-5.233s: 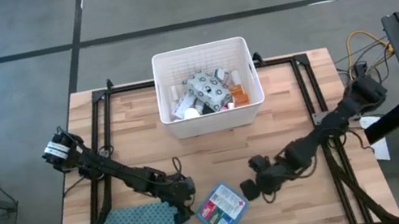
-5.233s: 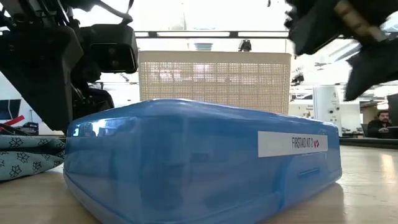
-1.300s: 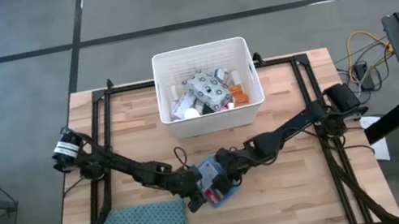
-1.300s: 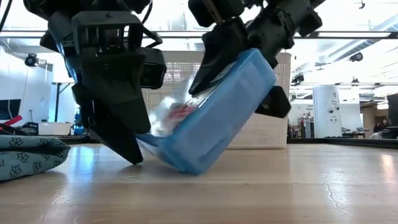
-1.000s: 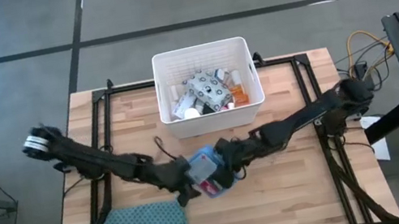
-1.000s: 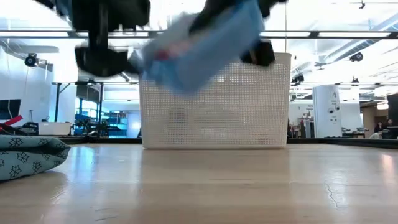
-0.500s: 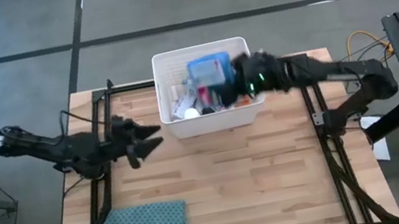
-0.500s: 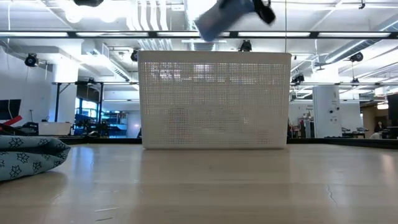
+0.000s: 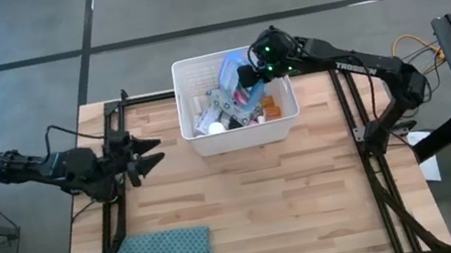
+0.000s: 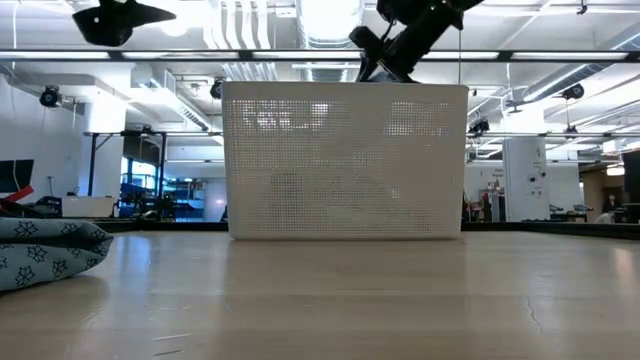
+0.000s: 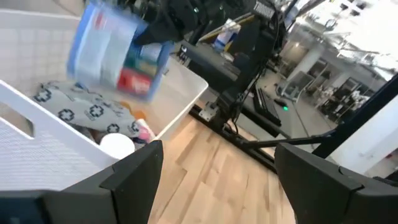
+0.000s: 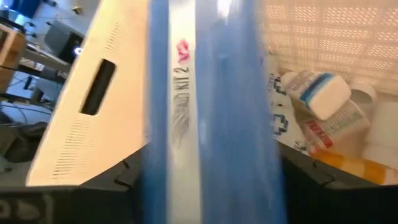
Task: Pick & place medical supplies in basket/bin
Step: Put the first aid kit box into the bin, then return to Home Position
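My right gripper hangs over the far right part of the white bin, and the blue first-aid box sits tilted on edge just in front of its fingers, above the supplies already inside; I cannot tell whether the fingers grip it or have let go. My left gripper waits with its fingers spread wide and empty, left of the bin.

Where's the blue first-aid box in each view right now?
High view: blue first-aid box tilted over the white bin, at the right hand.
Low view: not visible; only the bin's front wall.
Left wrist view: box tilted above the bin's contents.
Right wrist view: box fills the middle, label edge-on.
Shared landmark: the white bin.
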`<action>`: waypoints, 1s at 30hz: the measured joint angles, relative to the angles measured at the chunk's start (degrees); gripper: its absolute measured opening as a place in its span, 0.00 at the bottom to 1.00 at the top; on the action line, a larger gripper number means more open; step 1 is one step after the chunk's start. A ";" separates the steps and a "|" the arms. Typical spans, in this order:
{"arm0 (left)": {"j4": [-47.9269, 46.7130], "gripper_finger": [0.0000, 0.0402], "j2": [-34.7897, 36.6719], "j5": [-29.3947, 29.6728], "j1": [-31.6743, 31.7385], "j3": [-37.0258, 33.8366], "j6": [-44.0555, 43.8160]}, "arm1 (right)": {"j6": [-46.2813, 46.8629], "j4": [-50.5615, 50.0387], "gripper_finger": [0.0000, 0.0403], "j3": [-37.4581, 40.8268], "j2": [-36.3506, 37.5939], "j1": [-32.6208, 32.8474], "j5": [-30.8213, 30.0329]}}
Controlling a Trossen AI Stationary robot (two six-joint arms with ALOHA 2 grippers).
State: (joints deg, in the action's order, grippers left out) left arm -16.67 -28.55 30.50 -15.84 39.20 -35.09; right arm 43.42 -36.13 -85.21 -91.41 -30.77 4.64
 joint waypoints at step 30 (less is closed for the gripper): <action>2.46 0.72 19.97 -4.90 4.31 -11.31 3.76 | -3.72 -42.35 0.73 -28.42 2.97 22.79 -34.91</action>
State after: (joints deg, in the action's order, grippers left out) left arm -14.21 -8.58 25.60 -11.53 27.89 -31.33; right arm 39.70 -78.48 -113.62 -88.44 -7.98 -30.27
